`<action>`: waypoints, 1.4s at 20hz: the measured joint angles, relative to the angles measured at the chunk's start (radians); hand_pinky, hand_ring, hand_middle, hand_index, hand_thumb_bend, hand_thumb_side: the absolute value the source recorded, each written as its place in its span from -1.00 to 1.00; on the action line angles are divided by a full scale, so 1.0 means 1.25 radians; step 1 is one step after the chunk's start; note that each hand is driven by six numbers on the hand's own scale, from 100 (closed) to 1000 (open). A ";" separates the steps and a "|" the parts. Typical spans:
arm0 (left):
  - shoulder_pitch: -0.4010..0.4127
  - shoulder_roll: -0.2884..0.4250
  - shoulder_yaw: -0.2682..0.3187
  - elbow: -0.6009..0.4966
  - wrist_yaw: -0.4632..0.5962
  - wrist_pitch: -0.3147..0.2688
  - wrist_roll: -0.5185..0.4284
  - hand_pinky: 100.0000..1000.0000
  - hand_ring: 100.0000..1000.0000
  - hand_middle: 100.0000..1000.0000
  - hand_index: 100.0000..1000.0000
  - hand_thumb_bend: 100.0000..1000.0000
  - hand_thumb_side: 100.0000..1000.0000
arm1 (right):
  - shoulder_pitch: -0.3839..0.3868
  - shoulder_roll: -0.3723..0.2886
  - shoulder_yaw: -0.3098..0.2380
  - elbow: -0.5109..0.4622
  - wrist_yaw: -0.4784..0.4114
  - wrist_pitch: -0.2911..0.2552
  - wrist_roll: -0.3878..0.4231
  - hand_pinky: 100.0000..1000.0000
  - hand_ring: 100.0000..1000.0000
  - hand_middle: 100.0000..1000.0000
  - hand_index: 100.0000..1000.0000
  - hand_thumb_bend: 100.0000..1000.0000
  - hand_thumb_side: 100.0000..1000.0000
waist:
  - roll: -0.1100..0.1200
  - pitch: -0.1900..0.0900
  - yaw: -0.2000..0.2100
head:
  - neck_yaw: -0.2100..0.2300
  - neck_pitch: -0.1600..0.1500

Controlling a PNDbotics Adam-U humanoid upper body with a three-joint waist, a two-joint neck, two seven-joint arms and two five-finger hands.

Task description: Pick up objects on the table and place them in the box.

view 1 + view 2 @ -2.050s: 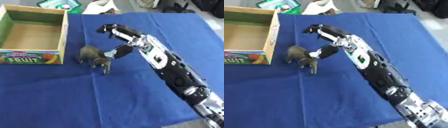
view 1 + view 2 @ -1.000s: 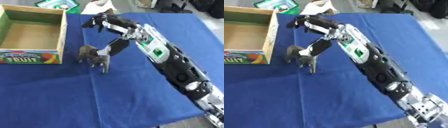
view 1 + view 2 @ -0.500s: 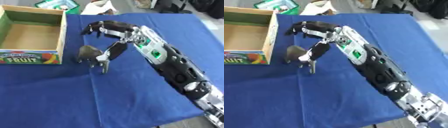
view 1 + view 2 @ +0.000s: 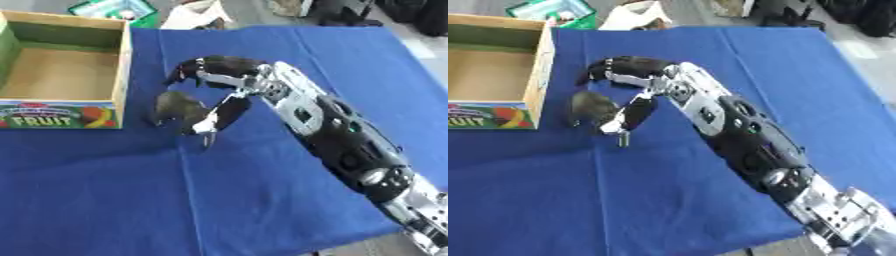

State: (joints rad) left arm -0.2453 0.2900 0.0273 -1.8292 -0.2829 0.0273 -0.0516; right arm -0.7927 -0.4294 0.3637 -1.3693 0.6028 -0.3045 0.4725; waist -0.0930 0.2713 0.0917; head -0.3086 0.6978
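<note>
While the small dark grey-brown toy animal (image 4: 179, 111) stands on the blue-clothed counter (image 4: 262, 200) just beside the front right corner of the open wooden box with the printed fruit label (image 4: 121, 70), the right robot hand (image 4: 219, 80) arches over it. Its fingers (image 4: 185, 70) curl down above the toy's back and its thumb (image 4: 223, 114) sits against the toy's right side, though a closed grip cannot be confirmed. The box interior shows bare cardboard-coloured floor.
</note>
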 measured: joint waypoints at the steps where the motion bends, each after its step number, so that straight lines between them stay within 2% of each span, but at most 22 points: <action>1: 0.000 0.000 0.000 0.000 0.000 0.000 0.000 0.10 -0.13 -0.13 0.23 -0.68 0.18 | 0.001 0.002 0.000 0.005 0.004 -0.001 0.001 0.29 0.68 0.66 0.83 -0.26 -0.01 | 0.000 0.000 0.000 | -0.001 0.001; 13: 0.000 0.000 0.000 0.000 0.000 0.000 -0.001 0.10 -0.12 -0.13 0.23 -0.68 0.18 | 0.001 0.016 -0.005 0.039 0.048 -0.004 -0.004 0.25 0.65 0.66 0.83 -0.27 -0.04 | 0.003 0.000 0.001 | -0.002 0.004; 17: 0.000 0.000 0.000 0.000 0.000 0.000 -0.001 0.11 -0.12 -0.13 0.23 -0.69 0.18 | 0.001 0.016 -0.006 0.045 0.061 0.005 -0.013 0.17 0.60 0.63 0.82 -0.33 -0.10 | 0.003 0.001 0.002 | -0.003 0.004; 20: 0.000 0.000 0.000 0.000 0.000 0.000 -0.001 0.10 -0.12 -0.13 0.23 -0.69 0.18 | 0.005 0.016 -0.006 0.052 0.070 0.014 -0.021 0.03 0.49 0.59 0.80 -0.43 -0.22 | 0.003 0.002 0.002 | -0.003 0.004; 23: 0.000 0.000 0.000 0.000 0.000 0.000 -0.001 0.10 -0.12 -0.13 0.23 -0.69 0.18 | 0.008 0.017 -0.005 0.057 0.074 0.022 -0.031 -0.17 0.33 0.46 0.76 -0.56 -0.49 | 0.003 0.003 0.002 | -0.004 0.004; 26: 0.000 0.000 0.000 0.000 0.000 0.000 -0.001 0.10 -0.12 -0.13 0.23 -0.69 0.18 | 0.008 0.018 -0.005 0.059 0.074 0.029 -0.047 -0.34 0.16 0.41 0.74 -0.72 -0.88 | 0.003 0.004 0.002 | -0.005 0.004; 28: 0.000 0.000 0.000 0.000 0.000 0.000 -0.001 0.10 -0.12 -0.13 0.23 -0.69 0.18 | 0.009 0.022 -0.005 0.060 0.074 0.031 -0.058 -0.42 0.08 0.39 0.73 -0.78 -1.00 | 0.003 0.004 0.002 | -0.006 0.004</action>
State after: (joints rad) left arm -0.2453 0.2900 0.0270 -1.8292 -0.2829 0.0267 -0.0526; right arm -0.7818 -0.4025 0.3576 -1.2949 0.6950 -0.2657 0.4003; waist -0.0887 0.2769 0.0940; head -0.3157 0.7028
